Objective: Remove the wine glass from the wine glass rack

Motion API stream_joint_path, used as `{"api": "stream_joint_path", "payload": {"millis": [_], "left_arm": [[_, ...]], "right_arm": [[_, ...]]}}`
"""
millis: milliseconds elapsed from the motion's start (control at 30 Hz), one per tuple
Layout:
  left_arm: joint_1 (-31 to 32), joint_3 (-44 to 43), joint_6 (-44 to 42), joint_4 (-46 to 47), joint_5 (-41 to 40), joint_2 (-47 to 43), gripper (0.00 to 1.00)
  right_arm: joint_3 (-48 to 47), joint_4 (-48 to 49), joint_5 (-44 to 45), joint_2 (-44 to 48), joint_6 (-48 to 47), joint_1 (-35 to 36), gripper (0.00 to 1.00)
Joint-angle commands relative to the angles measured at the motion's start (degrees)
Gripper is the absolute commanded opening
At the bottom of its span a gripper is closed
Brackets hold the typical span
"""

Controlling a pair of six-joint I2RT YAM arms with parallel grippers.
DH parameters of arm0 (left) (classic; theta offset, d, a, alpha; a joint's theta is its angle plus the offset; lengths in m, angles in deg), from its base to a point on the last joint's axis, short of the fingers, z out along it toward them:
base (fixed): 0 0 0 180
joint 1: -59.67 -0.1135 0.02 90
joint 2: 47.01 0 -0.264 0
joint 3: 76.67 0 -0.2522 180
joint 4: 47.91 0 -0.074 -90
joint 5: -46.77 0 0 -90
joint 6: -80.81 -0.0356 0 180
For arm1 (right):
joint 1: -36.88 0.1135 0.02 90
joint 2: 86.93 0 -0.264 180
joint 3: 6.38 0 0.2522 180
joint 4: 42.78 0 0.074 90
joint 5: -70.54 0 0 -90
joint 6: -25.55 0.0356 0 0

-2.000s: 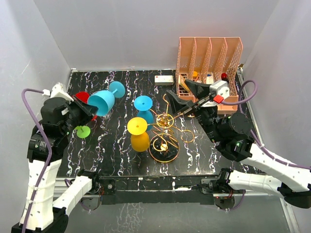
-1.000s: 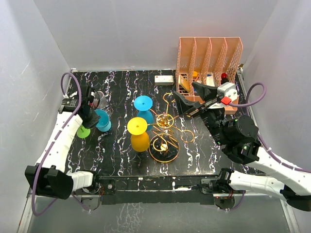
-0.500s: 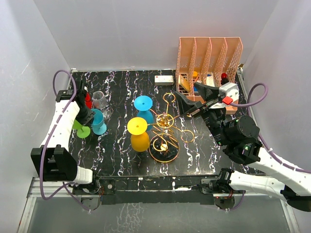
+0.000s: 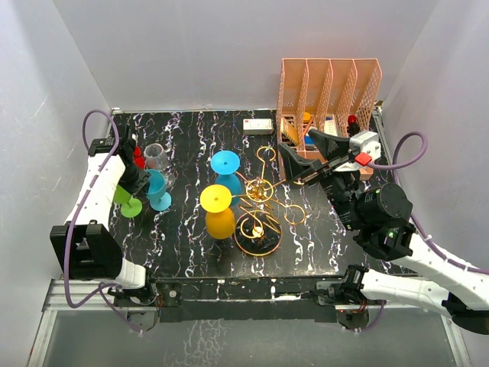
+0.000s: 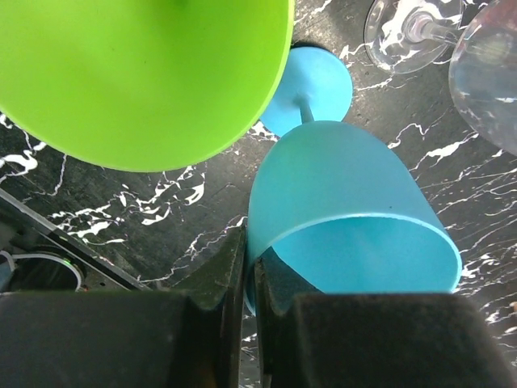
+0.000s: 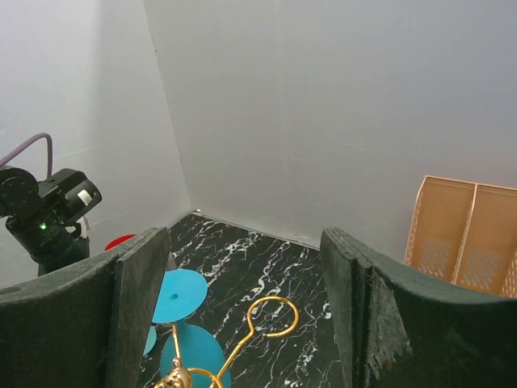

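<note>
The desk [image 4: 191, 245] was a black slab with white marbling, closed in by plain pale walls [image 4: 229, 53] on three sides.

At the desk's left edge, the left gripper [image 4: 141, 182] was clamped on the rim of a light-blue wine glass [image 4: 157, 187], one finger inside the bowl and one outside. This glass was clear of the wine glass rack [image 4: 260, 214], its foot down by the desk surface. Just beside it were a green glass [image 4: 126, 200], a red glass [image 4: 137, 157] and a clear glass [image 4: 157, 157].

At mid-desk the gold wire rack carried a blue glass [image 4: 226, 172] and a yellow glass [image 4: 218, 210] on its left arms, both foot uppermost. A small white box [image 4: 258, 125] lay near the far edge.

The right gripper [image 4: 298, 149] hung above the rack's right side, jaws wide apart and holding nothing.

In the far right corner was an orange slotted organizer [image 4: 328, 84]. Small orange, blue and red items sat low in its compartments, too small to identify.
</note>
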Motion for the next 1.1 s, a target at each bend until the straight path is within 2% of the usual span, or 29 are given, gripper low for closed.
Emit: {"api": "stream_joint_path", "payload": {"millis": [0,233,367,500,633,733,833,1067], "left_arm": [[-1.3,-1.7,0.8,0.0,2.4,-1.0,0.10],[-1.8,-3.8,0.5,-0.2,2.1,-2.2,0.36],[-1.8,-6.2,-1.2,-0.6,1.2,-4.2,0.55],[-1.8,-9.1,-3.6,-1.1,-0.2,-8.7,0.58],[-1.8,-7.4,-8.4,3.7,4.1,-15.1,0.64],[-1.8,-4.7,-11.8,8.8,7.8,-21.3,0.75],[-1.8,-3.4,-14.0,12.1,10.2,-25.3,0.85],[-1.8,-2.4,-18.5,14.8,18.5,-27.0,0.96]], "right_arm": [[0.6,0.4,1.0,0.6,0.6,0.3,0.81],[0.2,-0.8,1.3,1.0,0.5,0.3,0.81],[0.1,-0.9,1.7,1.0,0.1,0.3,0.81],[-0.9,-1.5,1.1,0.2,-1.8,0.3,0.81],[-2.6,-2.5,-2.8,-0.8,-7.4,0.3,0.82],[-3.8,-4.7,-10.1,-1.5,-12.6,0.3,0.82],[-5.8,-9.4,-22.3,-2.6,-18.7,0.3,0.84],[-8.6,-22.2,-50.4,-6.5,-37.1,0.3,0.95]]}}
